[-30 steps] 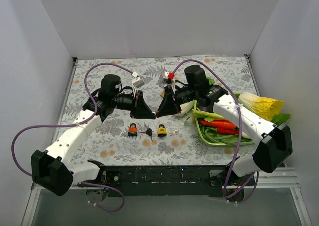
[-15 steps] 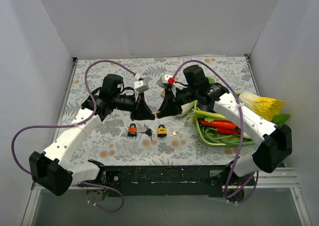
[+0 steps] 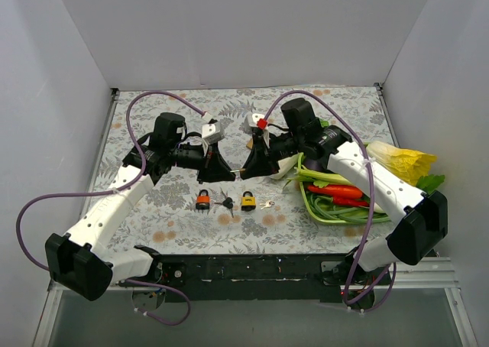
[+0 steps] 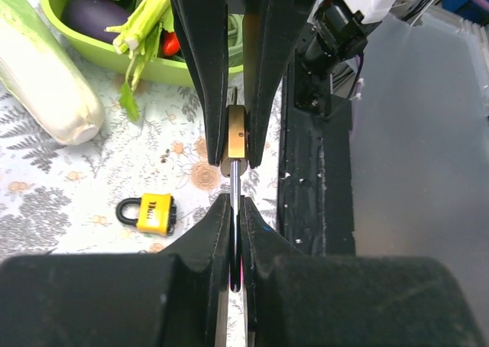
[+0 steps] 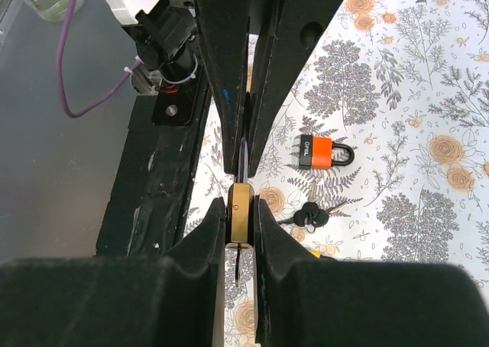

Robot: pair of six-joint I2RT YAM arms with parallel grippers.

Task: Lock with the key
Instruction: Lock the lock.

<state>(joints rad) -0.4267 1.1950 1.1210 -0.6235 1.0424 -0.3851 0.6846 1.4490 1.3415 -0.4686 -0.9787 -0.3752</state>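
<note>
My right gripper (image 3: 247, 170) (image 5: 240, 207) is shut on a small brass padlock (image 5: 240, 223), held edge-on above the table. My left gripper (image 3: 228, 174) (image 4: 235, 203) is shut on a key (image 4: 235, 180), and the key's blade runs straight into the bottom of the brass padlock (image 4: 237, 137). The two grippers meet tip to tip over the middle of the table. An orange padlock (image 3: 202, 201) (image 5: 324, 151), a bunch of black-headed keys (image 3: 227, 203) (image 5: 307, 215), a yellow padlock (image 3: 248, 202) (image 4: 150, 213) and a small loose key (image 3: 267, 205) lie on the floral cloth below.
A green tray (image 3: 312, 206) of vegetables sits at the right under the right arm, also seen in the left wrist view (image 4: 99, 53). A white radish (image 4: 42, 76) lies beside it. Yellow-green leaves (image 3: 409, 162) rest at the far right. The black table edge (image 3: 252, 267) runs along the front.
The left wrist has turned slightly with the key in it. The right gripper and the brass padlock have stayed nearly still. The things on the cloth have not moved.
</note>
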